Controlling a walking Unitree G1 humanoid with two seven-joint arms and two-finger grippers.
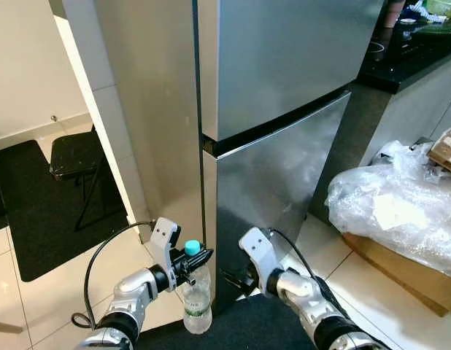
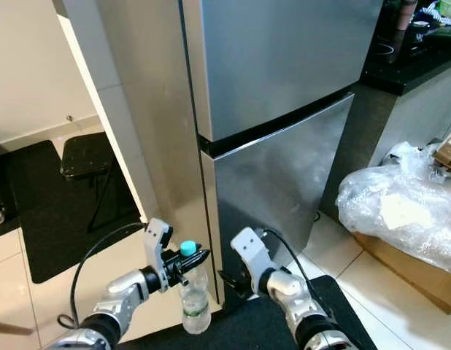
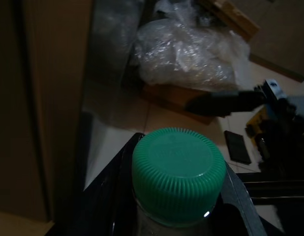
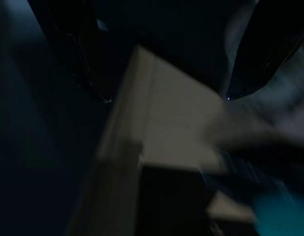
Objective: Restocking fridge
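fridge (image 1: 284,109) top cut off by frame | bottle (image 3: 179,182) body hidden under its cap in left wrist view | right wrist view dark, smeared, right gripper (image 4: 164,96) fingertips barely readable | counter (image 1: 408,51) clutter too small to name | carton (image 1: 401,262) mostly under plastic wrap (image 1: 393,208)

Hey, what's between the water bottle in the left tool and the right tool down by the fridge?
Only the lower fridge door's front corner edge. In the left eye view it drops between the water bottle, held in the left tool, and the right tool.

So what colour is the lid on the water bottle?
Teal-green, a ribbed plastic cap; the left wrist view shows it best.
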